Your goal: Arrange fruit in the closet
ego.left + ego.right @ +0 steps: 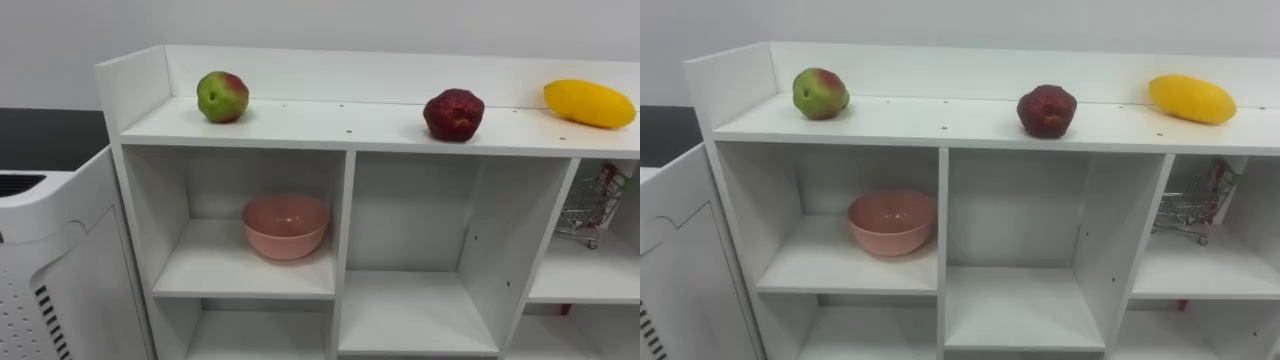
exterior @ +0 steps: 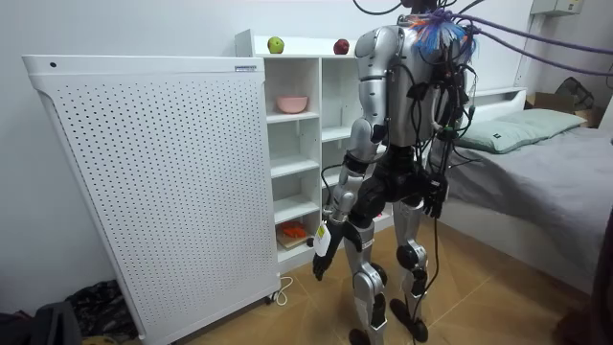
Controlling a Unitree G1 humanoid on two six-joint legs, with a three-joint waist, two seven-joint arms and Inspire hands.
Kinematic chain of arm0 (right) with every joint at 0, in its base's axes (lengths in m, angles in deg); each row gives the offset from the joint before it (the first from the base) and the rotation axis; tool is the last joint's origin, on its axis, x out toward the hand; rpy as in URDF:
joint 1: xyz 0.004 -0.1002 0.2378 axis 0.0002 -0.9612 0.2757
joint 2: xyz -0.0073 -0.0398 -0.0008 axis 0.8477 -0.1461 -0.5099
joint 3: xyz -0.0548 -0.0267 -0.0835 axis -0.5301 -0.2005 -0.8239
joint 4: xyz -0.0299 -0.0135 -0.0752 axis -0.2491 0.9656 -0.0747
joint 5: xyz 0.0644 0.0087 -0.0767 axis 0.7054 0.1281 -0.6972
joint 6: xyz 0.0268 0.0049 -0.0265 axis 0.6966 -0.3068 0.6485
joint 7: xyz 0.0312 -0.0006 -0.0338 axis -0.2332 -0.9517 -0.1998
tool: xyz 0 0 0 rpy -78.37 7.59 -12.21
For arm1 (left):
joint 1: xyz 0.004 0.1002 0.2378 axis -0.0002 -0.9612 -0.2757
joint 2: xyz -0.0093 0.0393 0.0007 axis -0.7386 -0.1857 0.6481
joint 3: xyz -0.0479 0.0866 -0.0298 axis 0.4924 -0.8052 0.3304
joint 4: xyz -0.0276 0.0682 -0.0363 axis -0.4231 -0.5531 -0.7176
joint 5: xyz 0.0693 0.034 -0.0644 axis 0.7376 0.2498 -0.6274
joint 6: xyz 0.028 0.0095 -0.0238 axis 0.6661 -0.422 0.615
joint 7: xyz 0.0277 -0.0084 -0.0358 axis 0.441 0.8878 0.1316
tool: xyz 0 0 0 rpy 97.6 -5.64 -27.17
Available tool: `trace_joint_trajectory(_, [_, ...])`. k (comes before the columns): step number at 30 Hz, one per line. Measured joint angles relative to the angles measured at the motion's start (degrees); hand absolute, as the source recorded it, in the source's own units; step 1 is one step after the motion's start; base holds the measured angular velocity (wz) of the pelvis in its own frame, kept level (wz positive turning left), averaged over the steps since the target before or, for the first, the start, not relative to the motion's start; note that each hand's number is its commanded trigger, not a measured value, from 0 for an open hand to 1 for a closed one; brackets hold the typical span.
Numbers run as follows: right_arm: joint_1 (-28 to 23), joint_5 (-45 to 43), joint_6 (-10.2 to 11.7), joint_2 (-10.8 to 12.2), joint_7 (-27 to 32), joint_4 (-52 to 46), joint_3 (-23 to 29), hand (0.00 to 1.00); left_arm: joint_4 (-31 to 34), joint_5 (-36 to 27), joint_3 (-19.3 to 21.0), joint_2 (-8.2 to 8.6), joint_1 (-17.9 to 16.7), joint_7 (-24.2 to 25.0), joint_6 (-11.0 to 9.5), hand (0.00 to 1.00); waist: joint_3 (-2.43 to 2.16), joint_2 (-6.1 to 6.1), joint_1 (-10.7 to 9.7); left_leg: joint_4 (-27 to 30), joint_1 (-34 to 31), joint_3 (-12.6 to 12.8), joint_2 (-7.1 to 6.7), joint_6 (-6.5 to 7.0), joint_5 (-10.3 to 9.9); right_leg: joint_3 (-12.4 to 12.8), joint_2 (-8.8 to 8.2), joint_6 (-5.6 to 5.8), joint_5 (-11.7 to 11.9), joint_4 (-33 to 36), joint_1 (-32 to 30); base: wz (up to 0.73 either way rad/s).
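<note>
A white open closet stands right in front of me. On its top board lie a green-red apple at the left, a dark red fruit in the middle and a yellow mango at the right. A pink bowl sits in the upper left compartment; the middle compartment beside it holds nothing. In the room view I stand facing the closet, my left hand hanging by my thigh with relaxed fingers and nothing in it.
A small toy shopping cart stands in the right compartment. A tall white perforated unit flanks the closet on my left. A bed lies at the room view's right. Something orange lies on a low shelf.
</note>
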Motion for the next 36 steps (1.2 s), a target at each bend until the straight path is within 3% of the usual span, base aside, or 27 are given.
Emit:
trace_joint_trajectory(7, [-0.03, 0.05, 0.17, 0.01, 0.29, 0.01, -0.1, 0.0, -0.05, -0.12, -0.04, -0.01, 0.39, -0.21, -0.11, 0.0, -0.1, 0.19, -0.03, 0.12, 0.06, 0.17, 0.06, -0.01, 0.0, 0.2, 0.07, 0.0, 0.0, 0.1, -0.05, 0.0])
trace_joint_trajectory(13, [-0.69, 3.74, 1.31, 0.73, 3.59, -0.41, 0.21, 0.0, -0.05, 0.03, -0.01, -0.03, 0.46, -1.24, -1.49, 0.0, -0.02, 0.2, -0.02, -0.21, 0.11, 0.14, 0.08, -0.02, -0.01, 0.17, 0.1, -0.01, 0.01, 0.08, 0.03, 0.0])
trace_joint_trajectory(20, [-0.9, 8.66, 2.15, 0.92, 7.02, -4.49, 5.27, 0.0, 0.04, 0.03, 0.36, -0.05, 0.85, -1.88, -3.52, 0.0, 0.15, 0.4, -0.06, -0.34, 0.19, 0.03, 0.06, -0.01, 0.0, 0.68, 0.08, -0.01, 0.01, 0.08, -0.06, 0.0])
trace_joint_trajectory(24, [-0.81, 8.64, 3.14, 0.92, 12.09, -18.08, 11.1, 0.0, 0.05, 0.03, 2.45, -0.05, 1.1, -3.68, -6.31, 0.0, 0.11, 0.2, -0.04, -0.15, 0.43, 0.25, -0.04, -0.02, 0.02, 0.66, 0.04, -0.01, 0.01, 0.1, -0.06, -0.03])
trace_joint_trajectory(28, [-0.54, 6.52, 3.83, 0.98, 18.02, -37.52, 13.07, 0.0, 0.08, -0.07, 2.8, -0.45, 0.91, -5.33, -7.36, 0.0, 0.38, 0.08, -0.05, -0.13, 0.39, 0.28, -0.05, -0.01, 0.02, 0.98, 0.12, -0.01, 0.01, 0.08, -0.26, -0.03])
trace_joint_trajectory(30, [-0.52, 2.83, 6.33, 1.0, 21.25, -50.42, 12.95, 0.0, 0.45, -0.04, 2.45, -0.57, 0.46, -6.02, -7.62, 0.0, 0.42, 0.04, -0.21, -0.17, 0.06, 0.25, 0.01, -0.02, 0.02, 0.86, 0.18, -0.01, 0.01, 0.08, -0.6, 0.0])
trace_joint_trajectory(31, [-0.37, 0.98, 7.47, 0.99, 22.23, -55.59, 12.93, 0.0, 1.23, -0.01, 2.31, -0.56, -0.19, -6.11, -7.73, 0.0, 0.23, 0.14, -0.15, -0.21, 0.01, 0.27, 0.07, -0.02, 0.02, 0.87, 0.24, -0.01, 0.01, 0.11, -0.83, 0.0])
trace_joint_trajectory(33, [0.11, -1.1, 9.48, 0.94, 24.04, -60.38, 12.86, 0.0, 1.07, -0.03, 2.24, -0.67, -0.66, -6.66, -8.25, 0.0, 0.12, -0.1, 0.02, -0.21, 0.17, 0.32, 0.08, -0.02, 0.02, 1.08, 0.28, -0.02, 0.02, 0.12, -0.8, 0.0])
trace_joint_trajectory(36, [0.07, -3.52, 9.87, 0.89, 27.23, -69.26, 12.87, 0.0, 1.25, -0.02, 1.7, -0.77, -1.36, -7.08, -8.86, 0.0, 0.31, -0.6, 0.22, -0.22, 0.05, 0.21, 0.05, -0.03, 0.03, 1.3, 0.28, -0.02, 0.02, 0.11, -1.01, -0.05])
